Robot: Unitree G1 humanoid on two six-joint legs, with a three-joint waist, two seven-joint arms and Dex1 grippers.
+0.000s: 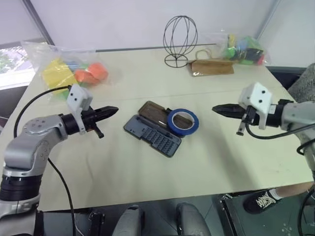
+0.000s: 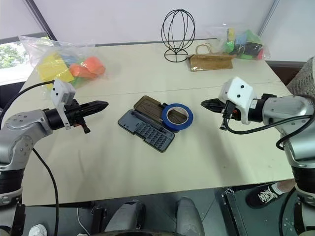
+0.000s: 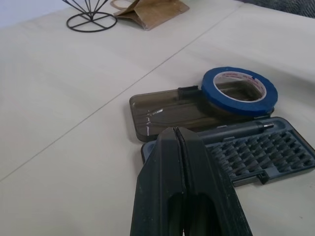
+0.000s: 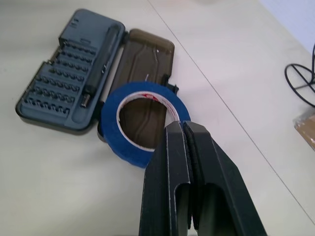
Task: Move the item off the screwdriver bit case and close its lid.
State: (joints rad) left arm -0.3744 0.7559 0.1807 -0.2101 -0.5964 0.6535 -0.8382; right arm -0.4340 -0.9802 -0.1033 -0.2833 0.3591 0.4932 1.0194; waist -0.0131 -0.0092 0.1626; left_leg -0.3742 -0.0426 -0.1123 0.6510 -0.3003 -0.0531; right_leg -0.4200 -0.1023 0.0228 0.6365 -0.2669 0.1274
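Note:
The screwdriver bit case (image 1: 153, 138) lies open in the middle of the table, its grey-blue tray of bits toward me. Its brown translucent lid (image 1: 152, 111) lies flat behind the tray. The item, a roll of blue tape (image 1: 182, 121), rests flat on the lid's right end and overhangs onto the table. My left gripper (image 1: 114, 111) hovers to the left of the case, shut and empty, pointing at it. Right of the tape, my right gripper (image 1: 216, 108) is also shut and empty, pointing toward the roll. The wrist views show the tape (image 4: 144, 122) and the tray (image 3: 261, 155) just past the closed fingers.
A black wire sphere stand (image 1: 180, 40) and a brown paper bag (image 1: 212, 67) sit at the back of the table. Clear bags of coloured items lie at the back left (image 1: 69, 70) and back right (image 1: 244, 49). A person's shoe (image 1: 264, 199) shows on the floor at the right.

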